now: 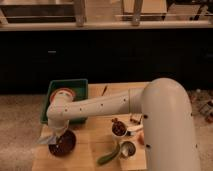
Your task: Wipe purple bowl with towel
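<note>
The purple bowl (63, 146) is a dark round bowl at the front left of the wooden table (90, 147). My gripper (56, 134) hangs from the white arm (100, 105), which reaches in from the right. It sits just over the bowl's left rim. It is shut on a pale towel (47, 138), which drapes beside and onto the bowl's left edge. The fingers are mostly hidden by the wrist and the cloth.
A green tray (80, 84) holding an orange-red bowl (63, 94) stands behind the purple bowl. A small cup with dark contents (118, 130), a metal cup (128, 149), a green vegetable (107, 158) and an orange fruit (141, 138) lie front right. A utensil (104, 90) lies at the back.
</note>
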### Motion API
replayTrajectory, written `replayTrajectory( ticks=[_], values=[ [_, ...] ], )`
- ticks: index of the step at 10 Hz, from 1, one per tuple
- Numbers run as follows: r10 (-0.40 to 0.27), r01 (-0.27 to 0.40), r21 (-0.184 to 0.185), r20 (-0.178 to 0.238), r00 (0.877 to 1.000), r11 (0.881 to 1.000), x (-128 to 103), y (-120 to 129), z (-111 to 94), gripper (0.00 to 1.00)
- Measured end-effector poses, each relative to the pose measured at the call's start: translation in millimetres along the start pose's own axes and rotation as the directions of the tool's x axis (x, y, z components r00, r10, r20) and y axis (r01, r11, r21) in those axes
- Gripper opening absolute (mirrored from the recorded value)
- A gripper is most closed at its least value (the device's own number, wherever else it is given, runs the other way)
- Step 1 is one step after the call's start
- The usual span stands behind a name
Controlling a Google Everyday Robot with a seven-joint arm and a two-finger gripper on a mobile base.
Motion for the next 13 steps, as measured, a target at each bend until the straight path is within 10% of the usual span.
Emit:
replayTrajectory(
  ticks=[5,13],
  values=[
    [-0.007,0.007,0.008,0.005,1.0,1.0,-30.0,34.3,0.1,0.01],
    [0.113,-0.111,0.055,-0.044,0.993,0.992,6.3,65.4,-31.0,0.01]
  ],
)
